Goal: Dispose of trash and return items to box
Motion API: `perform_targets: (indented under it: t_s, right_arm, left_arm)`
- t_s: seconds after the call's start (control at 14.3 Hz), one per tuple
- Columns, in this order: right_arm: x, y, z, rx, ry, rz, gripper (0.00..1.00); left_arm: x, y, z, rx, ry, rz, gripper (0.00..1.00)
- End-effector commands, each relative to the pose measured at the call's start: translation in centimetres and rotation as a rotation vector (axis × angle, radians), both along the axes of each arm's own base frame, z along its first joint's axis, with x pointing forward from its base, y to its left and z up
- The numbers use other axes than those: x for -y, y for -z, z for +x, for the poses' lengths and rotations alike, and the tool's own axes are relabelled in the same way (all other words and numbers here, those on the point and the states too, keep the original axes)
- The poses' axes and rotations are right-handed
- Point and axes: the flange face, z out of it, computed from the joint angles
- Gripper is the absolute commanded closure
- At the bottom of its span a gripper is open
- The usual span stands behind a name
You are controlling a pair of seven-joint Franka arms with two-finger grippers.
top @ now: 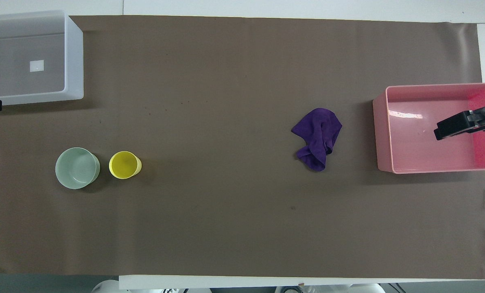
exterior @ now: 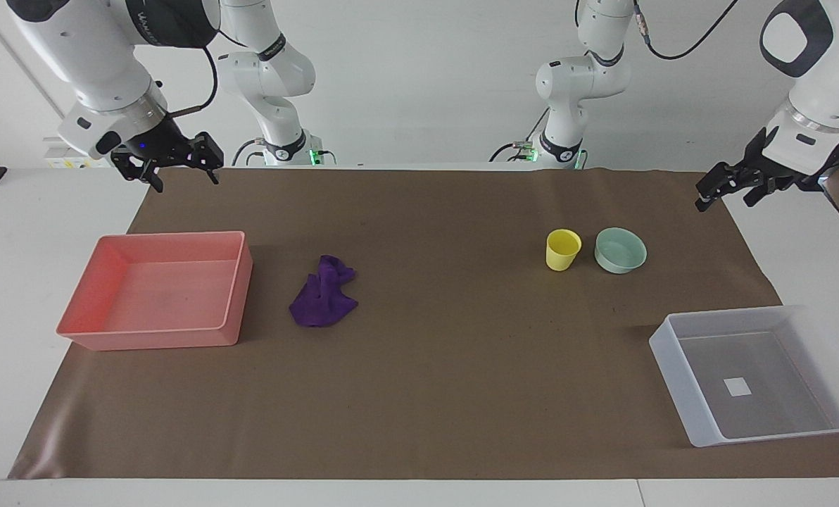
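The deep-purple rag (exterior: 323,292) (top: 318,137) lies crumpled on the brown mat, beside the pink tray. The yellow cup (exterior: 562,249) (top: 124,165) stands upright next to the mint-green bowl (exterior: 620,249) (top: 77,167), toward the left arm's end. The translucent box (exterior: 694,415) (top: 75,57) is empty, with a white label on its bottom, and lies farther from the robots than the cup and bowl. My right gripper (exterior: 187,184) hangs open and empty in the air at the right arm's end, one of its fingers (top: 454,127) showing over the pink tray. My left gripper (exterior: 724,204) hangs open and empty over the mat's edge at the left arm's end.
An empty pink tray (exterior: 233,296) (top: 383,134) sits at the right arm's end of the mat. The brown mat (exterior: 448,366) covers most of the white table.
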Motion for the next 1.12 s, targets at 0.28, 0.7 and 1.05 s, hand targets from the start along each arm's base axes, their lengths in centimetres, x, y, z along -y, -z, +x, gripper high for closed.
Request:
perform_targets:
  t_s: [0.28, 0.7, 1.05]
  right_arm:
    - [0.3, 0.1, -0.5, 0.008, 0.015, 0.014, 0.00]
    - [-2.3, 2.0, 1.3, 0.074, -0.017, 0.037, 0.01]
    - [-8.3, 11.3, 3.7, 0.114, -0.001, 0.048, 0.01]
  left_arm:
    - [-0.1, 0.7, -0.9, 0.008, 0.026, -0.011, 0.00]
    - [-0.8, 13.0, -6.0, 0.080, 0.004, -0.007, 0.00]
    - [-1.9, 24.3, -9.0, 0.052, -0.037, -0.005, 0.00]
